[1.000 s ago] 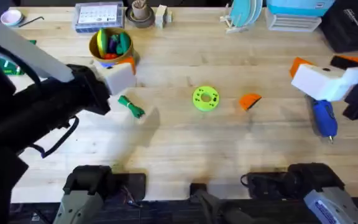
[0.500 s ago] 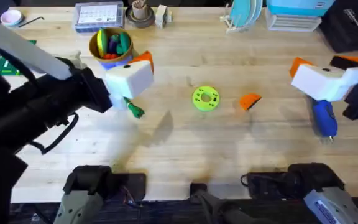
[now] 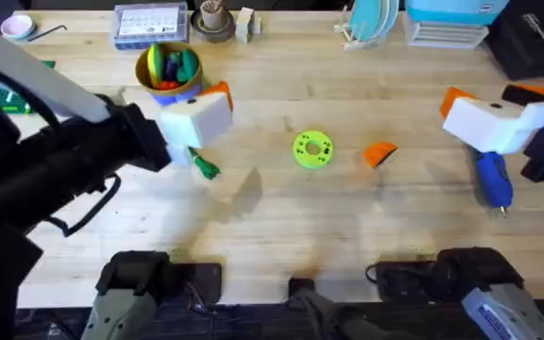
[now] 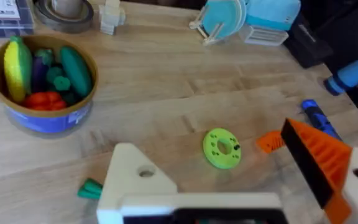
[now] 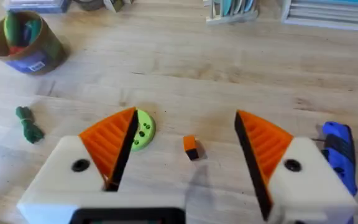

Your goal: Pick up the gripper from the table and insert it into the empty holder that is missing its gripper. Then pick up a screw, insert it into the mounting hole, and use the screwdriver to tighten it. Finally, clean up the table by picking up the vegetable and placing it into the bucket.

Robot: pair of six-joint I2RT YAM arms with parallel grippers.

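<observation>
Overhead, the loose orange finger lies on the table just to the right of a lime green disc, about midway across the work area. Its long axis runs roughly side to side, though which end is the thin one is hard to tell.

The right claw is spread wide with nothing in it. Both of its ribbed fingers are in place, and in its own wrist view the loose finger sits on the wood between them, farther out. A blue screwdriver lies just beside this claw.

The left claw hangs over the left part of the table, near the bucket and close above the small green vegetable. It is also parted and empty, with one orange finger on one side and a bare white holder on the other.

The loose finger lies to the right of the left claw, beyond the disc, and looks nearer to the right arm. The right arm is therefore probably the better one to pick it up and carry it to the bare holder.
</observation>
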